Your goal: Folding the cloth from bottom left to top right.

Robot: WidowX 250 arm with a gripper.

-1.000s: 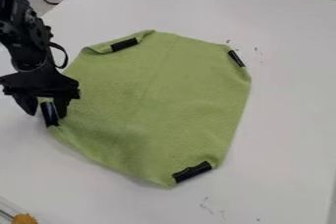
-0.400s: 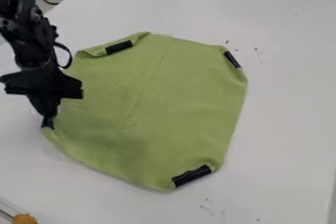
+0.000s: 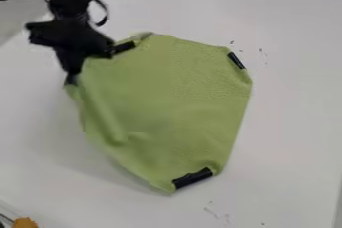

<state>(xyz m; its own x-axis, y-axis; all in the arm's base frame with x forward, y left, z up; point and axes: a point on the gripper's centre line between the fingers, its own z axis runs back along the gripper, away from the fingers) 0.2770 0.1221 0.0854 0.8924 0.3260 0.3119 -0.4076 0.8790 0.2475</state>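
The gripper (image 3: 71,76) is hanging at the cloth's left side, its fingers closing together on the left corner (image 3: 75,91) and pinching the fabric there; blur is making it hard to say how much of the black tape they are catching. From that hold the cloth (image 3: 167,107) is sloping down in loose folds, while the rest of it is lying spread on the table (image 3: 294,122). The upper strip (image 3: 124,47) is sitting just beside the gripper, the right strip (image 3: 236,60) is marking the far corner, and the bottom strip (image 3: 193,177) is lying near the lower edge. An orange thing (image 3: 25,223) is resting well apart, at the view's lower left. The fold seems to be only beginning, so doing it well is likely to mean keeping the pinch firm, lifting just enough for the corner to clear the fabric beneath, and swinging it across toward the right strip in a smooth arc. Pulling too low or too fast would be risking dragging the whole cloth or bunching the upper strip under the fold. Compared with the earlier frames, the gripper is now holding the corner farther up the view, the left edge is drawing into folds, and the right and bottom strips are staying almost where they were.
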